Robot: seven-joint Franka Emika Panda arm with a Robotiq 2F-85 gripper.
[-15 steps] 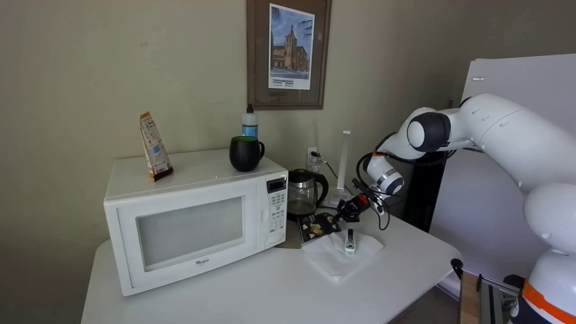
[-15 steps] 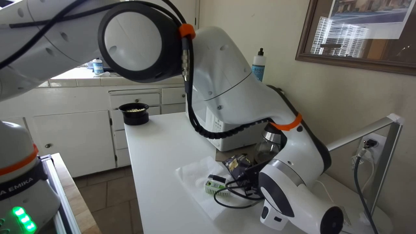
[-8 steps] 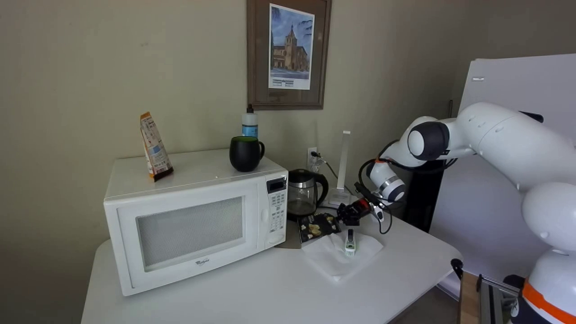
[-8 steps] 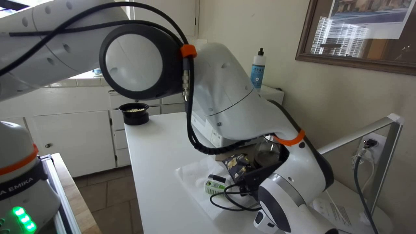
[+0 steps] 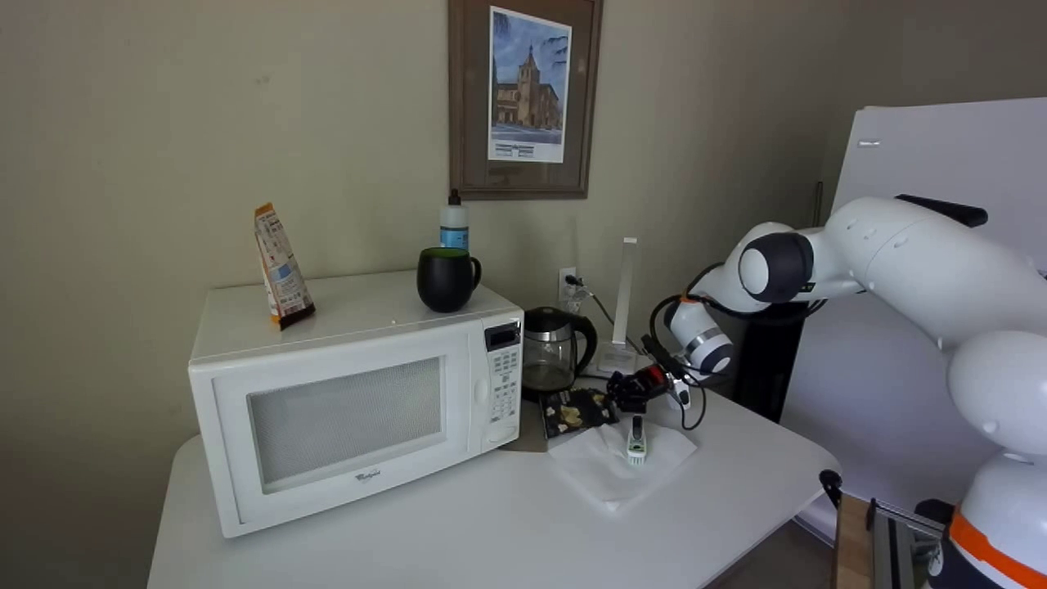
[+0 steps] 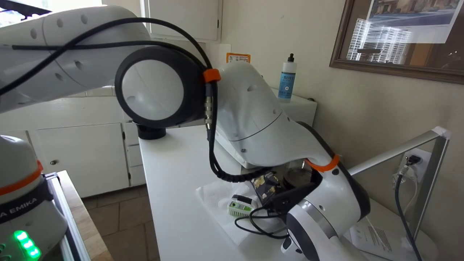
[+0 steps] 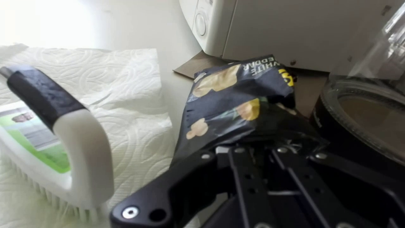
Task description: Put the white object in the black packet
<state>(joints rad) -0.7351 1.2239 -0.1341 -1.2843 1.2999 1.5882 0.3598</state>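
Observation:
A white scrub brush with a green label and dark grip [image 7: 85,152] stands on a white paper towel [image 7: 136,79]. It also shows in both exterior views [image 5: 636,448] [image 6: 240,209]. The black packet [image 7: 221,107], printed with popcorn pieces, lies between the towel and the kettle; it also shows in both exterior views [image 5: 577,411] [image 6: 266,187]. My gripper [image 7: 261,150] is at the packet's near edge, right of the brush and apart from it. Its fingers are drawn close together. The fingertips are hidden at the packet, so I cannot tell whether anything is between them.
A glass kettle [image 5: 548,360] stands close beside the packet, and the white microwave [image 5: 352,429] is behind it. A thin lamp [image 5: 623,294] stands by the wall. A black bowl [image 6: 151,132] sits at the table's far end. A mug [image 5: 444,280] stands on the microwave.
The arm's upper links have lowered. My gripper has shifted slightly left and down against the packet, whose near edge has moved a little. The brush and towel stay put.

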